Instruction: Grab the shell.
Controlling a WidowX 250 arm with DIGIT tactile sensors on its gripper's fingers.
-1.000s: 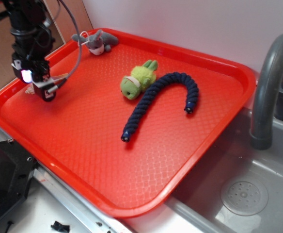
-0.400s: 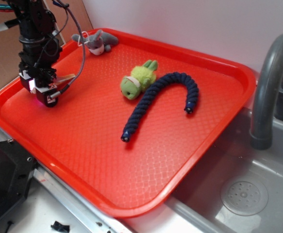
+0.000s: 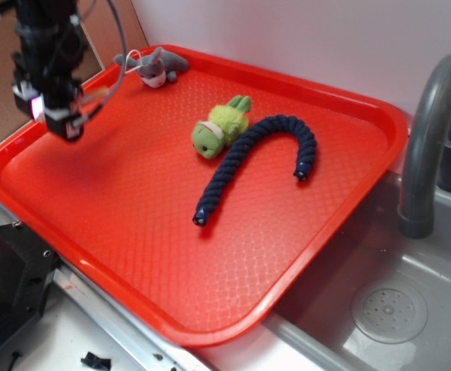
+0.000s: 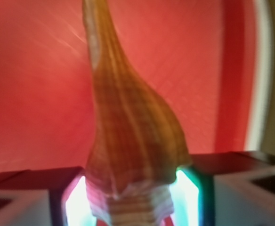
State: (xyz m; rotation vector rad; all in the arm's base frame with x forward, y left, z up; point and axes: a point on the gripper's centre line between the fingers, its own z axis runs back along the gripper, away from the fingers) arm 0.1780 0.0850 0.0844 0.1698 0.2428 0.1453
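Black robot gripper (image 3: 65, 127) clamped on tan-orange spiral shell (image 4: 128, 136), raised higher than before above red plastic tray (image 3: 210, 309). Well apart: grey plush (image 3: 154, 66); close together: green plush turtle (image 3: 219, 125), navy rope (image 3: 260, 158). Nothing obstructing.

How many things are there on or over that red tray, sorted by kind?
Plush toys: 2, a green one and a grey one
Rope toys: 1, a dark blue rope
Shells: 1, the shell, held in the gripper above the tray
Total: 4
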